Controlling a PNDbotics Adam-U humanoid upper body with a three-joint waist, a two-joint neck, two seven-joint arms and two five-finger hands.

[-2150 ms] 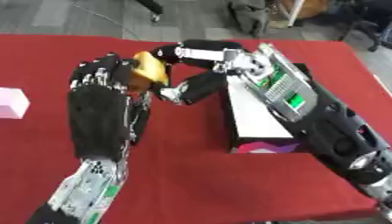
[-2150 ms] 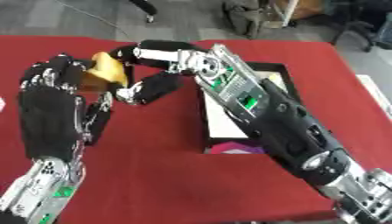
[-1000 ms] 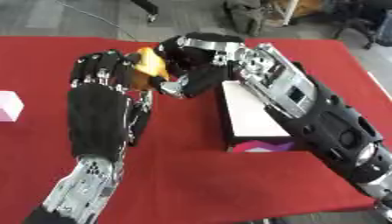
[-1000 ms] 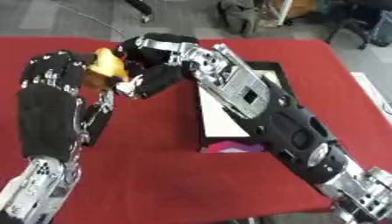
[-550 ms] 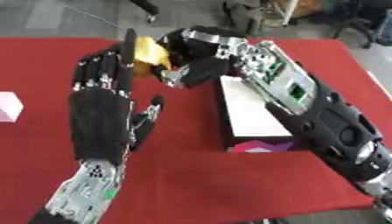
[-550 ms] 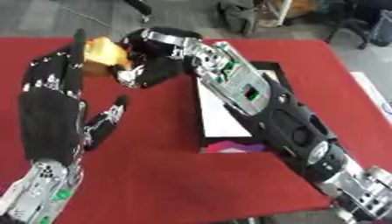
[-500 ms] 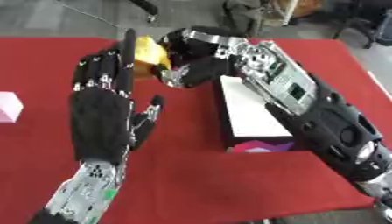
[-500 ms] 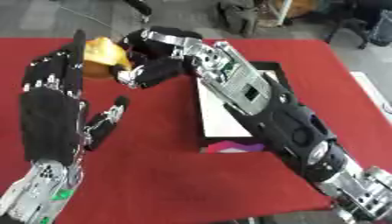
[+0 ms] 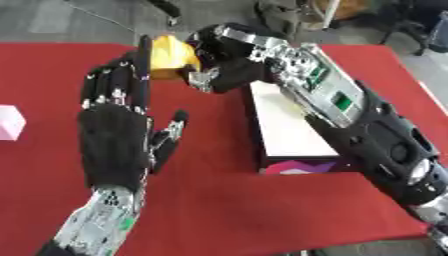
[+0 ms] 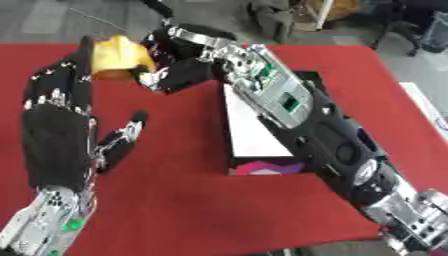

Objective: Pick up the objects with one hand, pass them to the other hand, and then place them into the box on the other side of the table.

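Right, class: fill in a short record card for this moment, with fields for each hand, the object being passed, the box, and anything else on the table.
Left hand: open, fingers straight and raised, holding nothing
Right hand: fingers curled round the yellow object, held above the table's far side
Yellow object: in the right hand, beside the left hand's fingertips
Box: open top, white inside, on the red table, partly under the right arm
Pink block: at the table's left edge, untouched

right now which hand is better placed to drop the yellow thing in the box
The right hand. Its fingers are curled on the yellow object, and its arm reaches over the box, which lies on that side. The left hand is open, fingers straight, holding nothing.
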